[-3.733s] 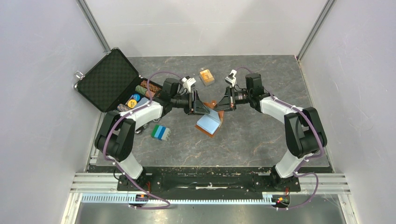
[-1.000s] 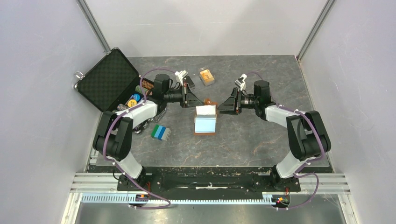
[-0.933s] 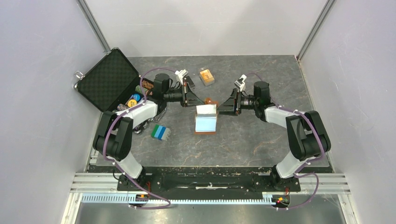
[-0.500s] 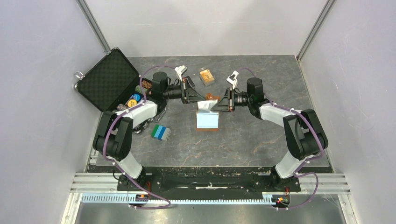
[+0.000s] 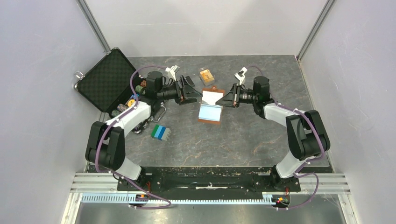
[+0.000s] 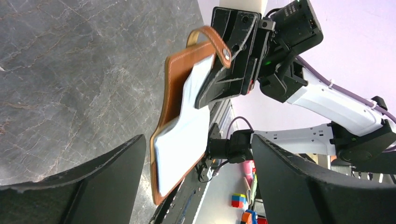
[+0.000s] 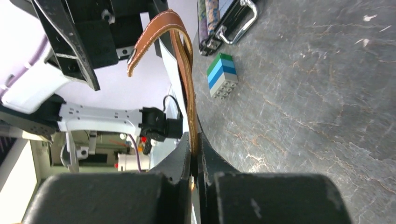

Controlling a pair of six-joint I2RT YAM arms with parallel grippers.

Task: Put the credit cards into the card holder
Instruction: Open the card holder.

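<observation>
Right fingers (image 7: 180, 161) are clenched on the card holder (image 5: 210, 112), pinching its tan flap and holding it open, pale blue inside upward, over the middle of the worktop (image 5: 261, 140). Left fingers (image 6: 107, 182) stand spread and released just beside its left edge. Orange credit cards (image 5: 207, 76) lie near the far edge, apart from it; a striped block (image 5: 160, 132) sits toward the left edge.

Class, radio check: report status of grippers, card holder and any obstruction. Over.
Left gripper open, clear of the card holder. Right gripper shut on its edge, flaps open. Orange cards on table beyond, nothing blocking.
</observation>
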